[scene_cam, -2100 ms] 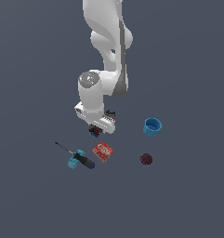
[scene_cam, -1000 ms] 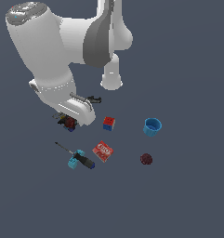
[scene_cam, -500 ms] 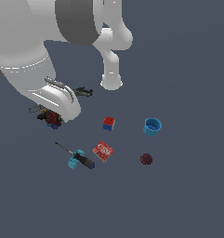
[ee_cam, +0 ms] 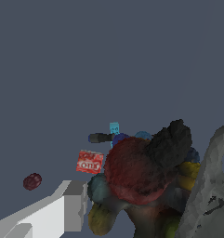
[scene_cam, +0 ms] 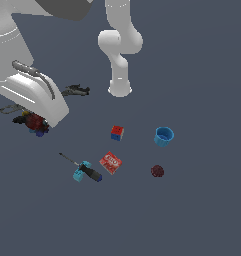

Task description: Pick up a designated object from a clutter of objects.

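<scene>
The designated object (scene_cam: 33,121), a dark lump with a dark red bulge and small blue and yellow bits, hangs in my gripper (scene_cam: 31,119) at the exterior view's left, well above the floor. The gripper is shut on it. In the wrist view the object (ee_cam: 143,169) fills the space beside the one finger in sight, a white one. The rest of the clutter lies on the floor apart from it: a red-and-blue cube (scene_cam: 117,133), a flat red box (scene_cam: 110,163), a black-handled screwdriver (scene_cam: 87,171), a light blue block (scene_cam: 79,176), a dark red ball (scene_cam: 157,171) and a blue cup (scene_cam: 163,136).
The arm's white base (scene_cam: 120,89) stands behind the clutter. The large white hand and forearm (scene_cam: 34,92) cover the exterior view's upper left. The wrist view also shows the red box (ee_cam: 90,161), the ball (ee_cam: 32,181) and the screwdriver handle (ee_cam: 100,137) far below.
The arm has swung up and to the exterior view's left with the dark object held in it, and looms larger. The red-and-blue cube now shows. The other items have not moved.
</scene>
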Available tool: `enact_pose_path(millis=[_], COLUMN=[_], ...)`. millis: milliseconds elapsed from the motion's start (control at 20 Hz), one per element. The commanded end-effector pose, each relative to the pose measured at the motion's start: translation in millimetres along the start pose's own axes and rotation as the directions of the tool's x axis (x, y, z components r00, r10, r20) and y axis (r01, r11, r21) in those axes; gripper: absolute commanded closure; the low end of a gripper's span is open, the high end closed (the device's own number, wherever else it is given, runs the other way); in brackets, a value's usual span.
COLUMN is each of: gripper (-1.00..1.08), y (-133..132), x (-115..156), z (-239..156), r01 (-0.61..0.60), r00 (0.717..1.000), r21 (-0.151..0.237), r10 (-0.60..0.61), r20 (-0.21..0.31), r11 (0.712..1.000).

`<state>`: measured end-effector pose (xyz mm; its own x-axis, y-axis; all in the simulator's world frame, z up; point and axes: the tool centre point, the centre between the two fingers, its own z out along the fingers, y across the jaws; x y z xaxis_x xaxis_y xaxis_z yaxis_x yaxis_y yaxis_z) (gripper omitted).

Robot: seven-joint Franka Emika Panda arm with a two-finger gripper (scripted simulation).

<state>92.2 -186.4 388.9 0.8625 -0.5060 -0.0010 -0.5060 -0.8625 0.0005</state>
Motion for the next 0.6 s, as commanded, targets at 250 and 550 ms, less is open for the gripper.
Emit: enact_pose_path(millis=[250, 550], gripper=[1.08, 1.08], y=[1.7, 2.2], x=[18.6, 27.4], z=[-29.1, -41.8], r01=[0.0, 0.0], r00=[1.0, 1.0], r21=[0.0, 0.0], r10=[0.0, 0.0], r20=[-0.002, -0.002], r11=[1.0, 1.0])
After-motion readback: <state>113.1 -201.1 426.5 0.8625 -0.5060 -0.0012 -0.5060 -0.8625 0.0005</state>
